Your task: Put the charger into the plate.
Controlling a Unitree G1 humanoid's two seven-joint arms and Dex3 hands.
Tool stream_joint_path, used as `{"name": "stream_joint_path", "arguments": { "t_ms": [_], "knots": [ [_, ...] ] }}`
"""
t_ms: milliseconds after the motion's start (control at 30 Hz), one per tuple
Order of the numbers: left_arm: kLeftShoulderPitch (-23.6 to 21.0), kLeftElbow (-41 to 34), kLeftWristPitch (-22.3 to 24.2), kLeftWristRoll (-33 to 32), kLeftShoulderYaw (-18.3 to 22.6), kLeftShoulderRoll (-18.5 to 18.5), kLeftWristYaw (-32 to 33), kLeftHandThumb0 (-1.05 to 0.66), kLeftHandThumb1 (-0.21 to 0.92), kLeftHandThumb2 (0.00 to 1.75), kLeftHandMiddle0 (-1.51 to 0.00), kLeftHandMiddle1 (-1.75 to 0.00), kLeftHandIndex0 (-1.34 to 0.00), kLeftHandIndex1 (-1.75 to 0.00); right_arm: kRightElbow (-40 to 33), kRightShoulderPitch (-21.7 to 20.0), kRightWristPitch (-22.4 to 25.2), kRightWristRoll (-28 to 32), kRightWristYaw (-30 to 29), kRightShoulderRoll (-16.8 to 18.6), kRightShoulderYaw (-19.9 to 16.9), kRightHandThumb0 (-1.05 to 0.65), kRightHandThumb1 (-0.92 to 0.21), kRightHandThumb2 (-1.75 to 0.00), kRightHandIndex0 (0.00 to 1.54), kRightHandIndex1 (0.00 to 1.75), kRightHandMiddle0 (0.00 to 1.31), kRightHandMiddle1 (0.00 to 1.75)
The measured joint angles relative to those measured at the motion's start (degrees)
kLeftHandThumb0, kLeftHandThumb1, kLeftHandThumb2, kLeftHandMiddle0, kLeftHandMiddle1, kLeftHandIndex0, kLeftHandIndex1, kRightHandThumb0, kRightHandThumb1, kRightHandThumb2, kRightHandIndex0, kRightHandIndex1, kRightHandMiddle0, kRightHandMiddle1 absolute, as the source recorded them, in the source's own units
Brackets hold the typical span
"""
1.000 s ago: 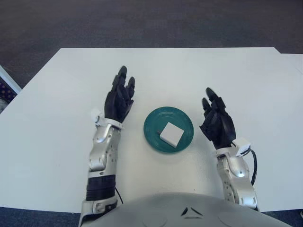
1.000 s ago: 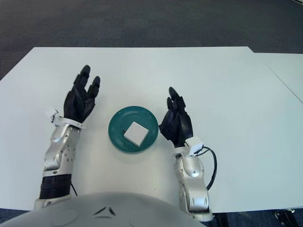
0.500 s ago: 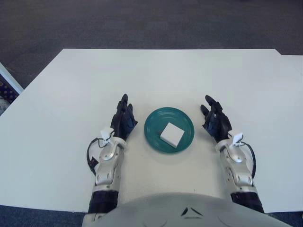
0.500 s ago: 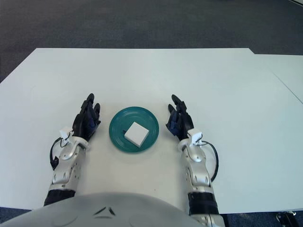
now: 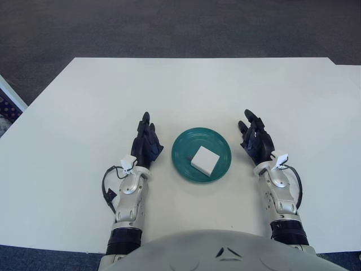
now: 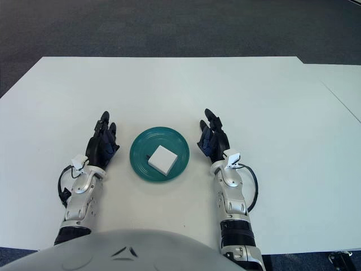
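Observation:
A white square charger (image 5: 203,159) lies inside a dark green round plate (image 5: 184,149) near the table's front middle. My left hand (image 5: 146,144) rests low on the table just left of the plate, fingers straight and holding nothing. My right hand (image 5: 255,139) rests just right of the plate, fingers straight and holding nothing. Neither hand touches the plate or the charger.
The white table (image 5: 186,90) stretches far ahead and to both sides. A second white table edge (image 6: 344,90) shows at the right. Dark carpet lies beyond the far edge.
Both hands have come down from a raised position, settling low beside the plate. The charger and plate have not moved.

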Motion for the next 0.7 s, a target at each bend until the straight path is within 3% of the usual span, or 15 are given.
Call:
{"name": "stream_joint_path", "arguments": {
  "t_ms": [300,700],
  "knots": [
    [0.2,1.5,-2.5,-2.6,0.4,-0.4,-1.5,-1.05,0.92,0.98,0.00,0.00,0.00,0.00,1.0,-0.6,0.0,0.1,0.0,0.0,-0.7,-0.76,-0.92,-0.90,0.14,0.01,0.00,0.35],
    [0.6,1.0,-3.0,-0.7,-0.1,-0.6,-0.6,-1.05,0.92,0.92,0.00,0.00,0.00,0.00,1.2,-0.7,-0.4,-0.1,-0.3,0.3,-0.7,-0.79,-0.92,-0.93,0.10,0.00,0.00,0.25]
  ]
}}
